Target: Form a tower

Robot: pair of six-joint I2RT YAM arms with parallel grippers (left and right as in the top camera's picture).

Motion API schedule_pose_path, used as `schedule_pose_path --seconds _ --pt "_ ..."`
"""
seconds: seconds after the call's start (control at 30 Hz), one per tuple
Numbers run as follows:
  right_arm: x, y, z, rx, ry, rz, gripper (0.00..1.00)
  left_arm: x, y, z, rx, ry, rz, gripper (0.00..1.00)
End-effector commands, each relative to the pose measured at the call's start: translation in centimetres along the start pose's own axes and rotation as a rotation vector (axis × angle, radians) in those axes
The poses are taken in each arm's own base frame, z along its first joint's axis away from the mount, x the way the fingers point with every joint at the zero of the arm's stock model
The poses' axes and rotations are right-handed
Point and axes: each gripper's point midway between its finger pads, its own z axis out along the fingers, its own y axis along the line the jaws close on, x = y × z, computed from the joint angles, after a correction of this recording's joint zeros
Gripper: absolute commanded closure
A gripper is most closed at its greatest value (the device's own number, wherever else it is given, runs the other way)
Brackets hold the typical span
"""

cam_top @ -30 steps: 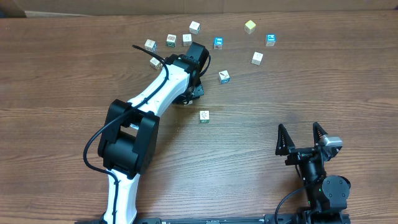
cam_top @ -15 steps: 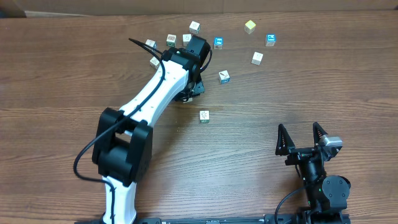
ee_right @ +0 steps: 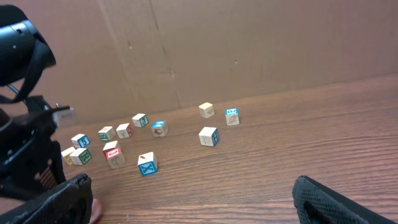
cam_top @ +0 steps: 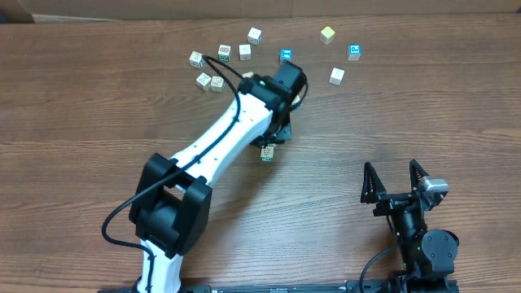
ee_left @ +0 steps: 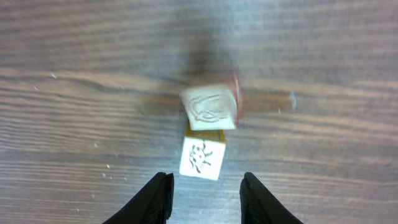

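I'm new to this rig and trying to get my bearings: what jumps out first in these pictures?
The white-and-black left arm stretches diagonally across the table, its left claw poised by two pale printed cubes close together; whether it grips one is unclear. Farther back, loose cubes lie scattered toward the far edge, while the right claw stands wide open at the near right.
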Motion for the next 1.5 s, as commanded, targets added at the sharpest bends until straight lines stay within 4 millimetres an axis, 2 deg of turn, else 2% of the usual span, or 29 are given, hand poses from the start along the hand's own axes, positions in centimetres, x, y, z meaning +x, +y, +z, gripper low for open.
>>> schedule_pose_path --seconds 0.0,0.1,0.17,0.27,0.37,0.4,0.53,0.7,0.97,1.07,1.13,1.3,1.47 --pt "0.2 0.0 0.0 -0.002 -0.004 -0.009 0.0 0.5 -0.1 -0.1 0.01 0.001 0.024 0.67" --pt "0.2 0.0 0.0 -0.002 -0.004 -0.009 0.0 0.6 0.0 0.0 0.009 0.002 0.021 0.67" --pt "0.2 0.0 0.0 -0.002 -0.004 -0.009 0.0 0.4 -0.1 0.0 0.012 -0.005 0.021 0.6" --pt "0.2 0.0 0.0 -0.002 -0.004 -0.009 0.0 -0.9 -0.1 0.0 -0.003 -0.068 0.015 0.52" --pt "0.2 0.0 0.0 -0.002 -0.004 -0.009 0.0 -2.6 0.1 -0.2 -0.027 -0.151 0.005 0.39" --pt "0.2 0.0 0.0 -0.002 -0.004 -0.009 0.0 -3.1 0.2 -0.2 -0.034 -0.174 0.002 0.38" --pt "0.2 0.0 0.0 -0.002 -0.004 -0.009 0.0 -4.1 -0.4 0.3 -0.018 -0.216 -0.008 0.39" --pt "0.2 0.0 0.0 -0.002 -0.004 -0.009 0.0 -4.8 -0.6 1.9 -0.022 -0.223 -0.017 0.41" --pt "0.2 0.0 0.0 -0.002 -0.004 -0.009 0.0 -5.4 1.0 5.2 -0.066 -0.191 -0.102 0.43" --pt "0.2 0.0 0.0 -0.002 -0.004 -0.009 0.0 -5.4 1.4 5.9 -0.076 -0.18 -0.116 0.51" --pt "0.2 0.0 0.0 -0.002 -0.004 -0.009 0.0 -5.3 1.5 6.2 -0.08 -0.174 -0.116 0.55" --pt "0.2 0.0 0.0 -0.002 -0.004 -0.009 0.0 -5.2 0.8 6.3 -0.047 -0.162 -0.115 0.55" --pt "0.2 0.0 0.0 -0.002 -0.004 -0.009 0.0 -4.8 0.3 6.4 -0.022 -0.142 -0.11 0.62"
